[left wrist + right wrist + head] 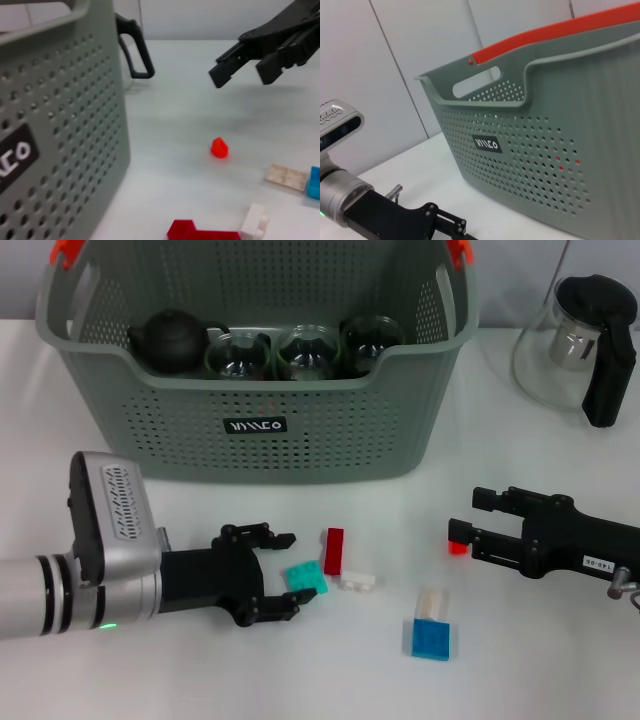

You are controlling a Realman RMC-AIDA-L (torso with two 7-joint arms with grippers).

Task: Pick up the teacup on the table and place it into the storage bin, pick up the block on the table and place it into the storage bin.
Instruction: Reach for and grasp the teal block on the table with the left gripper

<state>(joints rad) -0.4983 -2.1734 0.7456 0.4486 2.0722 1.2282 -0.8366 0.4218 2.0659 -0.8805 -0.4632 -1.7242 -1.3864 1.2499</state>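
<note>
The grey-green storage bin [300,430] stands at the back centre and holds a dark teapot [170,338] and three glass teacups [305,350]. No teacup shows on the table. A teal block [305,578] lies between the open fingers of my left gripper [292,575], low over the table. A red block [333,550], a white block [357,581], a beige block [433,600] and a blue block [431,638] lie nearby. My right gripper [466,517] is open beside a small red block [458,547]. In the left wrist view it [240,75] hovers above that block [219,148].
A glass pitcher with a black lid and handle [580,340] stands at the back right. The bin's wall takes up the left part of the left wrist view [60,125] and the right part of the right wrist view [545,150]. My left arm [385,215] shows low in the right wrist view.
</note>
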